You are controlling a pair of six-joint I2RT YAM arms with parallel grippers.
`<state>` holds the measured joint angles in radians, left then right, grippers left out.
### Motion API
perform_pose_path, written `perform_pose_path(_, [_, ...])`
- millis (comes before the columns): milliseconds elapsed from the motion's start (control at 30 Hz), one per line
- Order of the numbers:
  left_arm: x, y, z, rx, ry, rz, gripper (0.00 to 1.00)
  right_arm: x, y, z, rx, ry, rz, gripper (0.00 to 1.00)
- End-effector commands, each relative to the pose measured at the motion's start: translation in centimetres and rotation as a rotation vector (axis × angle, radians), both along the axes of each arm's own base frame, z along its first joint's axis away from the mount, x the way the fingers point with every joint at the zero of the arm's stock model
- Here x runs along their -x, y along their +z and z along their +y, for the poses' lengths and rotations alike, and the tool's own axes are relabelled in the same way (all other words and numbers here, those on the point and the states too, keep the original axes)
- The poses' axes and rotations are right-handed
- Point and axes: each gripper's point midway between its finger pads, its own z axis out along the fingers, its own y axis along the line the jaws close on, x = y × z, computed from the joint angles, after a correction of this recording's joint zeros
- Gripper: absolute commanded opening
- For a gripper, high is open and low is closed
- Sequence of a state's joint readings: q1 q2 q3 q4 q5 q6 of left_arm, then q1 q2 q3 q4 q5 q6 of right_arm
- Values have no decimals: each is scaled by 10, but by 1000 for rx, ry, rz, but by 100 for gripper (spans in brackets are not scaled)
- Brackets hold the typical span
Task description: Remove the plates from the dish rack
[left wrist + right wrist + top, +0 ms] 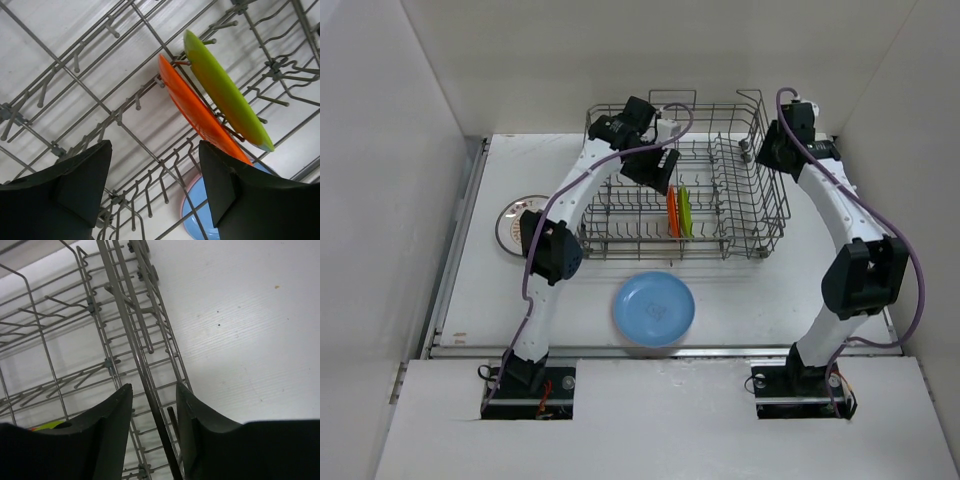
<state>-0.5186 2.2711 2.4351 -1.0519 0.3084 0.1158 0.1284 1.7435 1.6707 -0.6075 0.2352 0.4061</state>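
Two neighbours, orange plate (197,112) and green plate (225,92), stood so close in the rack (735,200) that the open-jawed, empty left gripper (155,150) might catch both, while the right gripper (154,390) straddled the rack's wall unclosed.

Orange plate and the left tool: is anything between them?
Nothing separates the left tool from the orange plate, seen in the left wrist view.

Your top camera looks down from above the near edge over the whole white table (750,320). Each wrist camera peers close at the grey wire dish rack (760,195), which all three views share.
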Motion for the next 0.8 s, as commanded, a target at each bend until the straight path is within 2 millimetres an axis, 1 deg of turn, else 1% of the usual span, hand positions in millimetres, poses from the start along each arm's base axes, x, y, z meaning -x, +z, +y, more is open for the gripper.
perform_pose_path(0, [10, 29, -12, 87, -9, -9, 67, -9, 7, 3, -8, 14, -56, 45])
perform_pose_path(33, [11, 29, -14, 93, -14, -5, 67, -7, 2, 2, -7, 14, -46, 36])
perform_pose_path(133, [9, 30, -15, 104, 3, -2, 67, -7, -10, 2, 3, 20, -23, 16])
perform_pose_path(167, [11, 37, -14, 111, 2, -14, 67, -7, -10, 2, 3, 20, -23, 4])
perform_pose_path(200, [12, 42, -14, 116, 2, -22, 67, -4, -15, 7, 4, 30, -11, 0])
perform_pose_path(233, [12, 53, -14, 134, 8, -43, 67, -4, -15, 7, 11, 36, -10, 0])
perform_pose_path(267, [13, 57, -14, 139, 7, -51, 67, -3, -19, 14, 12, 51, -6, 0])
perform_pose_path(300, [13, 61, -12, 137, 12, -63, 67, -2, -17, 16, 25, 57, -18, 0])
perform_pose_path(333, [14, 58, -11, 132, 13, -54, 67, -1, -17, 21, 32, 62, -19, 0])
perform_pose_path(367, [13, 61, -9, 127, 20, -68, 67, 0, -12, 20, 30, 62, -28, 0])
perform_pose_path(433, [11, 61, -7, 115, 31, -76, 66, -2, -11, 19, 42, 60, -36, 0])
perform_pose_path(467, [11, 59, -3, 93, 30, -81, 66, -2, -11, 18, 50, 66, -35, 0])
perform_pose_path(500, [6, 57, 3, 63, 55, -99, 64, -2, -11, 18, 50, 66, -35, 0])
perform_pose_path(567, [8, 50, 11, 18, 65, -89, 62, -3, -9, 16, 75, 74, -41, 0])
perform_pose_path(633, [6, 49, 13, 5, 75, -97, 61, -5, -8, 17, 84, 93, -49, 0])
perform_pose_path(667, [6, 49, 13, 5, 76, -97, 61, -3, -4, 18, 87, 110, -56, 0])
perform_pose_path(733, [10, 59, 7, 10, 65, -128, 63, -3, -3, 18, 87, 110, -56, 0])
perform_pose_path(767, [9, 59, 8, 2, 72, -134, 63, -5, -2, 20, 81, 117, -65, 0])
